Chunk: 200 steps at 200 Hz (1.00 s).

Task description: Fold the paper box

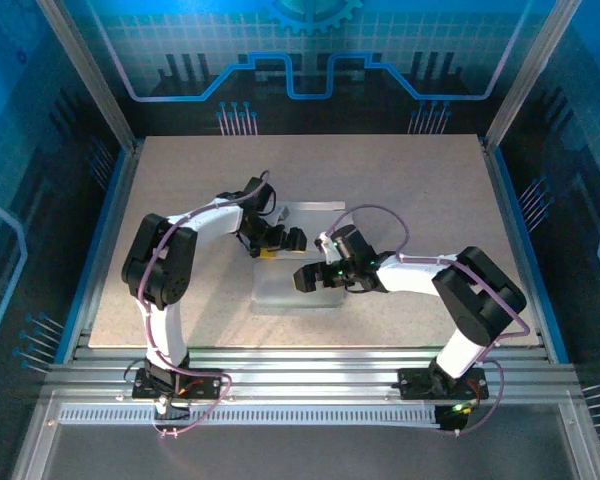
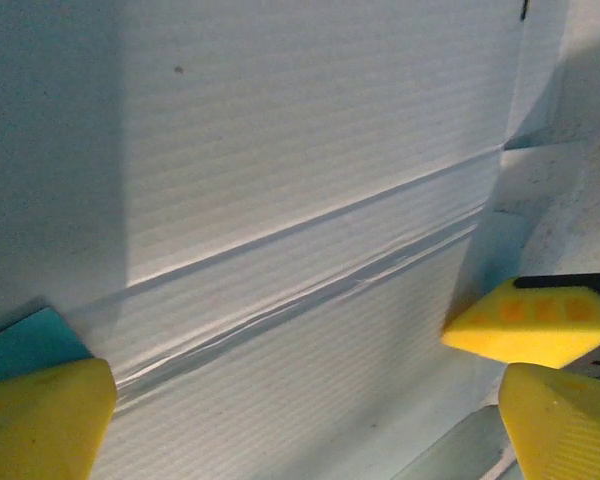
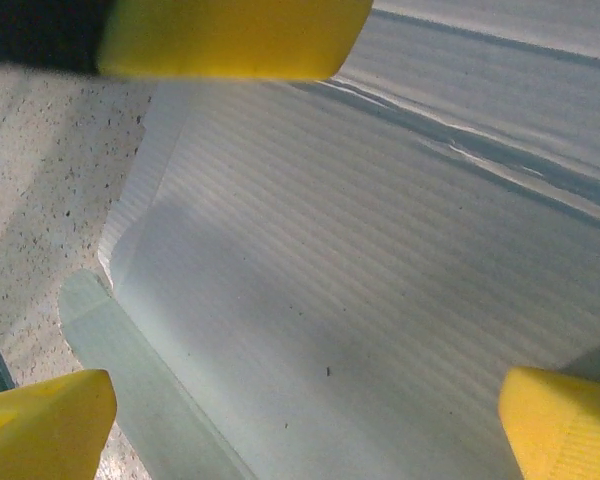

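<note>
Expect the paper box [image 1: 280, 292], spread flat on the bench [image 1: 410, 200] beneath the left end effector [image 1: 283, 243] and right end effector [image 1: 310, 275] — both wide open, holding nothing — to feel light and bendy; pinch a flap edge near the creases.

1. Your left hand [image 1: 285, 240] points down with its jaws wide open; the left arm [image 1: 165, 265] is bent sharply at the elbow.
2. Your right hand [image 1: 311, 277] is also spread wide, with the right arm [image 1: 475, 295] reaching in leftward.
3. The two hands are close together, tips just apart.
</note>
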### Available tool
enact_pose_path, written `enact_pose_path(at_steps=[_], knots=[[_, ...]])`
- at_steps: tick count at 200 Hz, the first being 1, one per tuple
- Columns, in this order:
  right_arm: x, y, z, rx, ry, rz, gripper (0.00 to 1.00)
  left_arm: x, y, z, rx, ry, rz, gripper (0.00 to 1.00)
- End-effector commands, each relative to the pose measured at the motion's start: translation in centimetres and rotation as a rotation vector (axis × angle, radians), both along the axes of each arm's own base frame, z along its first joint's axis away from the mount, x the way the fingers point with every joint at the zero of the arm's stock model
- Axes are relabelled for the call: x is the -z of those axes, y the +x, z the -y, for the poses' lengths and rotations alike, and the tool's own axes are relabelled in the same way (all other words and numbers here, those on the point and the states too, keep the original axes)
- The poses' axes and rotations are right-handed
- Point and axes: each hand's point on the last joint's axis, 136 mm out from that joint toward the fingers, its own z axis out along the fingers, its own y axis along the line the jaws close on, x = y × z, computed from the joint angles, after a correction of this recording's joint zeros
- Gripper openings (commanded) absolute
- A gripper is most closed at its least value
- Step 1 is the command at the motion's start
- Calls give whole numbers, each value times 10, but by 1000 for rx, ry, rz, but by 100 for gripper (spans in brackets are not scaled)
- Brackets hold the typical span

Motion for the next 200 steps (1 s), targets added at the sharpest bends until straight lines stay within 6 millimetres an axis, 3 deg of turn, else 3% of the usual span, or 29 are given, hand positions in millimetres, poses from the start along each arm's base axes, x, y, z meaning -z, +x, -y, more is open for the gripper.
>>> enact_pose_path(at_steps=[1, 40, 83, 120, 200], knots=[[32, -27, 24, -6, -149, -105, 100, -51, 17, 19, -21, -105, 93, 99], [12, -18, 18, -3, -127, -64, 100, -87, 30, 12, -64, -108, 201, 99], [-5, -7, 10, 14, -94, -36, 100, -95, 37, -12, -166, -98, 242, 99], [-26, -4, 7, 11, -81, 1, 100, -102, 44, -15, -175, -93, 295, 99], [-34, 5, 8, 15, -111, 56, 100, -77, 77, -50, -301, -70, 258, 99]])
